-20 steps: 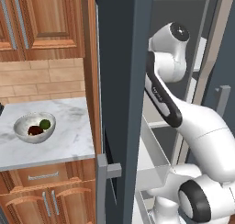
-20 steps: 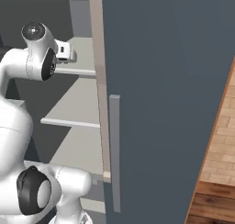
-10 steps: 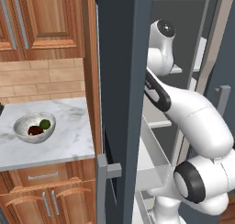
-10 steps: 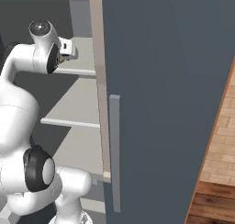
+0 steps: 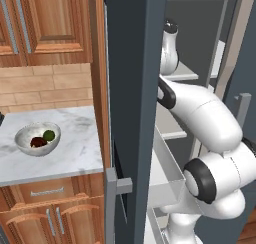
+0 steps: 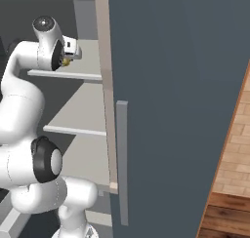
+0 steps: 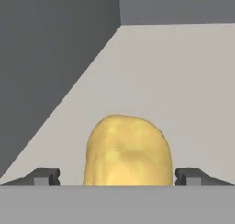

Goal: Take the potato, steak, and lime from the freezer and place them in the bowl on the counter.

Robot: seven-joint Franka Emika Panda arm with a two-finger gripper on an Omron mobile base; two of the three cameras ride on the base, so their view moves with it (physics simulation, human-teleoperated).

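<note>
Now the end effector (image 7: 117, 177) sits released on the freezer (image 5: 132, 88) shelf, fingertips (image 7: 43, 176) spread either side of the potato (image 7: 126, 149), which lies dead ahead between them, its long axis apparently running away from the hand.

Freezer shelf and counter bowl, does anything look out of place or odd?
Nothing stands out. The potato sits on the freezer shelf between the open gripper fingertips. The bowl stands upright on the counter, holding the steak and lime.
</note>
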